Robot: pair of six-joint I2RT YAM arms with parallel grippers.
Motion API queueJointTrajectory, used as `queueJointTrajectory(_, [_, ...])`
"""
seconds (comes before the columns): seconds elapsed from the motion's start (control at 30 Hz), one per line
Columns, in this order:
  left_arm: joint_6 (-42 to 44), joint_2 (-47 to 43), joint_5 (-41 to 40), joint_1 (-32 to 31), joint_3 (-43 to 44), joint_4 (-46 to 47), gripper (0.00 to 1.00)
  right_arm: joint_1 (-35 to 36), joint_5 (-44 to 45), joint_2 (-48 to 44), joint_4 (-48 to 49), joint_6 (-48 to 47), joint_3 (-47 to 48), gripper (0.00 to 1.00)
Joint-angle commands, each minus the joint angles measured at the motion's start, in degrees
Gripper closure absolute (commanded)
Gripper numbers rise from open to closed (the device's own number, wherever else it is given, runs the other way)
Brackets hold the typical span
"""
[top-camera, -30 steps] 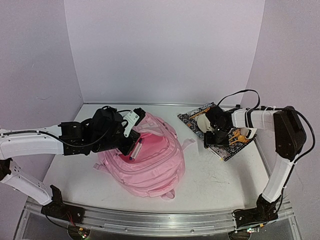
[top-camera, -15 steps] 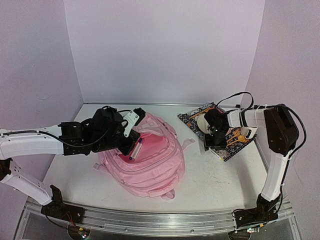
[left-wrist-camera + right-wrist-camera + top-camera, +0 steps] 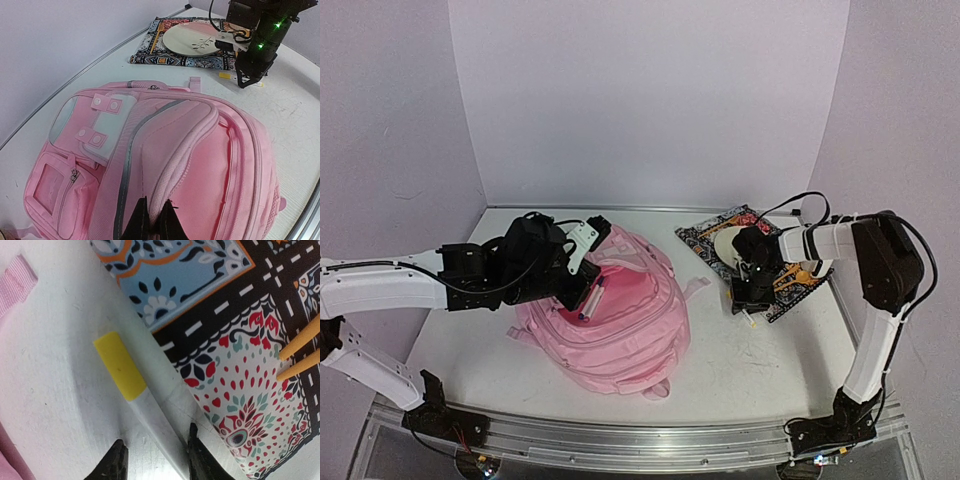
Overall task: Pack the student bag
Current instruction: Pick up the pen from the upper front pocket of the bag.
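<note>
The pink student bag [image 3: 620, 340] lies flat in the middle of the table with its main pocket gaping; it fills the left wrist view [image 3: 210, 165]. My left gripper [image 3: 587, 298] is shut on the padded pink rim of that opening [image 3: 152, 220]. A white marker with a yellow cap [image 3: 150, 410] lies on the table against the near edge of a patterned mat [image 3: 240, 340]. My right gripper [image 3: 155, 445] is open and straddles the marker's white barrel, its fingertips down at the table. It stands right of the bag [image 3: 748, 298]. The marker also shows in the left wrist view [image 3: 227, 76].
The patterned mat [image 3: 705, 235] at the back right carries a pale plate [image 3: 727, 243] and orange sticks [image 3: 300, 352]. A pink bag strap [image 3: 17, 282] reaches toward the marker. White walls enclose the table on three sides.
My right gripper has moved off the mat toward its near edge and come down over the marker. The left arm and the bag have not moved.
</note>
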Motion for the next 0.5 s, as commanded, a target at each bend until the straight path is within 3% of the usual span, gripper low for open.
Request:
queueJointTrajectory(0.0, [0.4,-2.3,-1.5,-0.1,1.5,7.6,1.0,0.7,-1.2,-1.9,-4.7,1.5,-1.2,0.63])
queueJointTrajectory(0.47, [0.4,-2.2,-1.6,-0.1,1.6,7.6,1.0,3.1,3.2,5.4,-10.3,-0.5,6.4,0.72])
